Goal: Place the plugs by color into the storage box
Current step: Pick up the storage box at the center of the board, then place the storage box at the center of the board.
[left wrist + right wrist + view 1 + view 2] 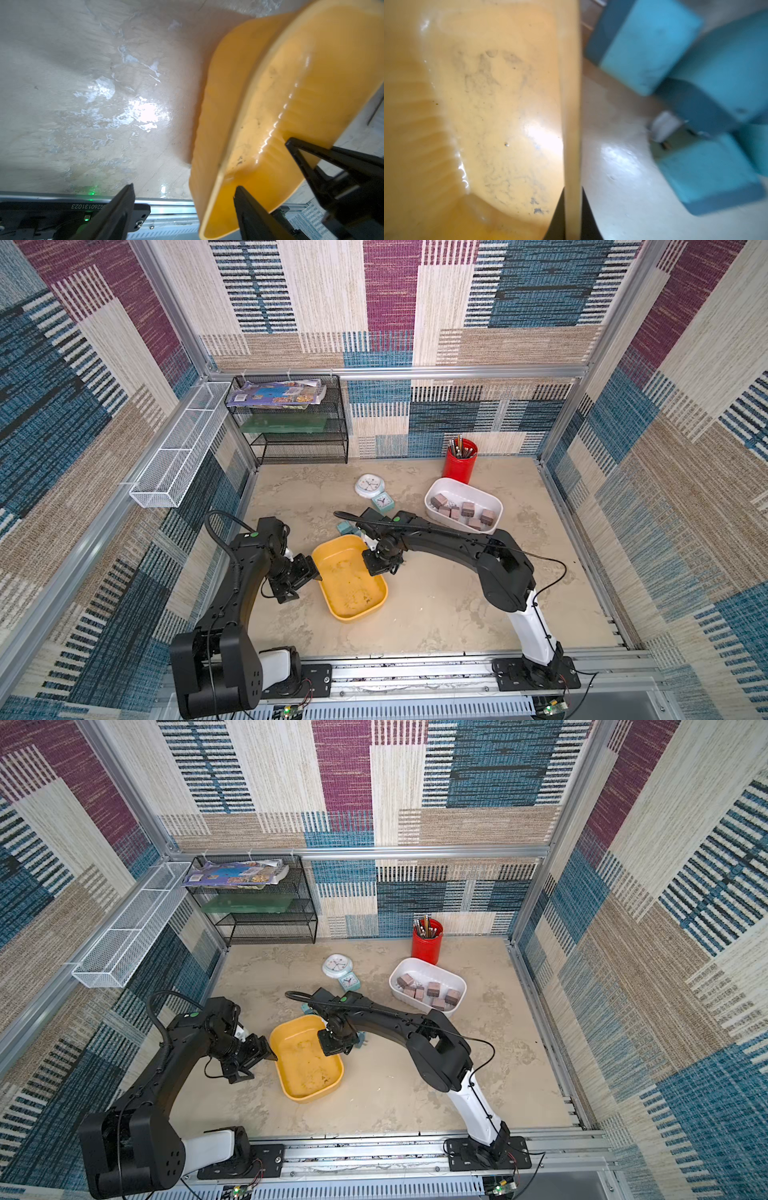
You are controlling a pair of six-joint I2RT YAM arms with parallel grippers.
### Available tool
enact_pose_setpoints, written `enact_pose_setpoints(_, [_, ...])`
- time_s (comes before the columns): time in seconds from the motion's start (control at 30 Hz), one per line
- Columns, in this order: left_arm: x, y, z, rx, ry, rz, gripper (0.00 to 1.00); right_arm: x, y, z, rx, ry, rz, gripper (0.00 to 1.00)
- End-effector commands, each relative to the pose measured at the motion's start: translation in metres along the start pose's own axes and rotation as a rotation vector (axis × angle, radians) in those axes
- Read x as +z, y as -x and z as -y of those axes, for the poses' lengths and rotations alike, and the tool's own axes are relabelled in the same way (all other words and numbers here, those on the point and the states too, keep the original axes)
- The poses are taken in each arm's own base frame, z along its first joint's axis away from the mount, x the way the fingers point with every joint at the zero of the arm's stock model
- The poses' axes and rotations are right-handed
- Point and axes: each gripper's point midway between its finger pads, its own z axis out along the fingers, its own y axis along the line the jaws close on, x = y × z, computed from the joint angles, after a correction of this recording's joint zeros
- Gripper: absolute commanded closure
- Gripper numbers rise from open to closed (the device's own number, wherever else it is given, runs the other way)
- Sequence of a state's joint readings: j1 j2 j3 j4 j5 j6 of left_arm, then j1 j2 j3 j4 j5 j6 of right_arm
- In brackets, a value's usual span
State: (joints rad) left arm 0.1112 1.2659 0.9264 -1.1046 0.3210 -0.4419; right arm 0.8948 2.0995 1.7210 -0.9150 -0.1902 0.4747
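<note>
The right hand [572,192] is clamping the rim of the yellow storage box [353,616], apparently repositioning it. The left hand [184,187], spread, is straddling the opposite rim, probably needing to close next.

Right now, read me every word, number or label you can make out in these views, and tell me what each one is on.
"G260131023": upside down in the left wrist view, on a black plate; its start may be hidden.
White printed label: too small to read.
Round clock and teal square clock: dial numerals too small to read.
Magazine covers on the mesh shelf: print too blurred to read.
</note>
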Motion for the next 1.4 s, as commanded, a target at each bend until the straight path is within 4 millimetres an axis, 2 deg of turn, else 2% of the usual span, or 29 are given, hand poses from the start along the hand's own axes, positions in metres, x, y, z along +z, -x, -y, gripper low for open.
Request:
enact_pose_setpoints(0.0, [-0.004, 0.002, 0.002, 0.005, -0.006, 0.008, 0.22, -0.033, 0.002, 0.032, 0.078, -0.029, 0.054, 1.0])
enact_pose_setpoints(0.13, [-0.007, 0.007, 0.007, 0.009, -0.019, 0.014, 0.22, -0.069, -0.015, 0.097, 0.179, -0.102, 0.089, 1.0])
enact_pose_setpoints(0.23, [-0.006, 0.01, 0.011, 0.009, -0.029, 0.011, 0.22, -0.077, -0.043, 0.148, 0.249, -0.188, 0.064, 1.0])
enact_pose_setpoints(0.33, [-0.005, 0.011, 0.012, 0.01, -0.033, 0.003, 0.22, -0.08, -0.065, 0.178, 0.305, -0.229, 0.055, 1.0])
enact_pose_setpoints(0.5, [-0.002, 0.011, 0.012, 0.003, -0.038, -0.002, 0.22, -0.07, -0.091, 0.209, 0.381, -0.267, 0.034, 1.0])
enact_pose_setpoints(0.7, [-0.001, 0.01, 0.011, 0.003, -0.039, -0.008, 0.22, -0.055, -0.109, 0.223, 0.393, -0.306, -0.012, 0.99])
enact_pose_setpoints(0.77, [0.0, 0.008, 0.011, 0.001, -0.039, -0.01, 0.22, -0.056, -0.111, 0.225, 0.395, -0.313, -0.014, 0.91])
enact_pose_setpoints(0.8, [0.0, 0.008, 0.011, 0.0, -0.04, -0.011, 0.22, -0.058, -0.112, 0.226, 0.396, -0.316, -0.011, 0.81])
enact_pose_setpoints(0.9, [0.0, 0.007, 0.011, -0.001, -0.041, -0.009, 0.22, -0.072, -0.103, 0.219, 0.377, -0.298, 0.034, 0.44])
enact_pose_setpoints(0.93, [0.0, 0.007, 0.011, -0.003, -0.041, -0.008, 0.22, -0.08, -0.095, 0.211, 0.357, -0.277, 0.068, 0.36])
enact_pose_setpoints(1.0, [-0.002, 0.008, 0.012, -0.004, -0.045, -0.004, 0.22, -0.095, -0.08, 0.194, 0.32, -0.247, 0.13, 0.28])
enact_pose_setpoints(1.1, [-0.003, 0.009, 0.013, -0.003, -0.05, 0.001, 0.22, -0.117, -0.056, 0.162, 0.237, -0.24, 0.199, 0.24])
enact_pose_setpoints(1.17, [-0.003, 0.008, 0.013, -0.004, -0.051, 0.001, 0.22, -0.124, -0.039, 0.135, 0.165, -0.228, 0.227, 0.24])
enact_pose_setpoints(1.27, [-0.002, 0.008, 0.012, -0.004, -0.048, -0.002, 0.22, -0.116, -0.015, 0.093, 0.046, -0.204, 0.227, 0.23])
enact_pose_setpoints(1.37, [-0.002, 0.007, 0.013, -0.01, -0.054, -0.005, 0.22, -0.091, 0.004, 0.061, -0.07, -0.208, 0.184, 0.23])
